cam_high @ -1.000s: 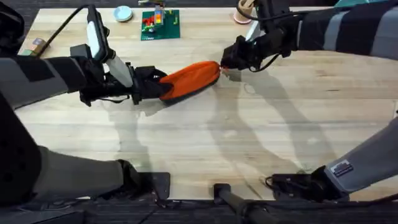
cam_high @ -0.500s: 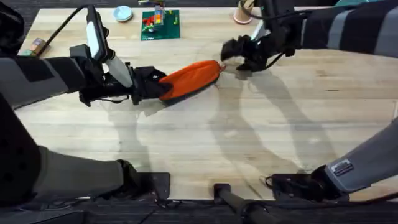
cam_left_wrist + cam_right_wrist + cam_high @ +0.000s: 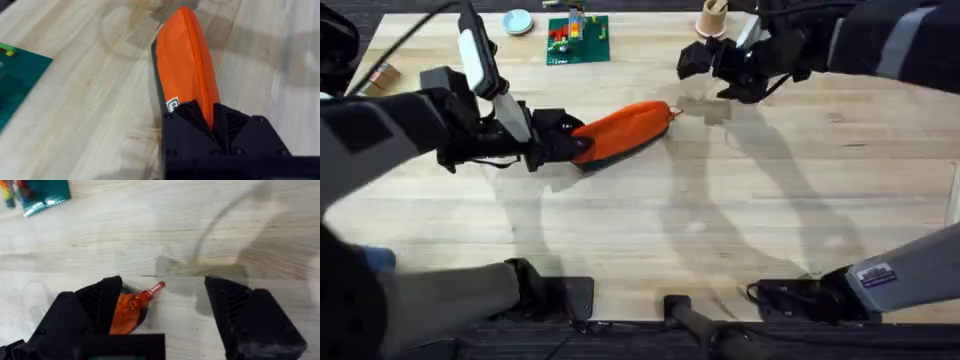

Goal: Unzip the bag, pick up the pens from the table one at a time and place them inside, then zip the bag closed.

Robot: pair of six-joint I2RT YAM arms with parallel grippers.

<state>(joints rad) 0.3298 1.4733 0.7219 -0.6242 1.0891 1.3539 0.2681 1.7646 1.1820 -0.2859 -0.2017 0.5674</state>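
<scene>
Right hand [image 3: 692,62] has let go of the zipper pull and lifted away wide open, left hand [image 3: 552,140] clamping the bag [image 3: 620,130], zipped, task nearly done

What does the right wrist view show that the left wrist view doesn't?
Right wrist alone: the bag's orange zipper pull tab sticking out from the bag's end, seen past the open right gripper, which touches nothing. Left wrist alone: the left gripper shut on the bag at one end, with the orange side and dark lower edge running away from it. Both: the table, a corner of the green board, and part of the orange bag.
</scene>
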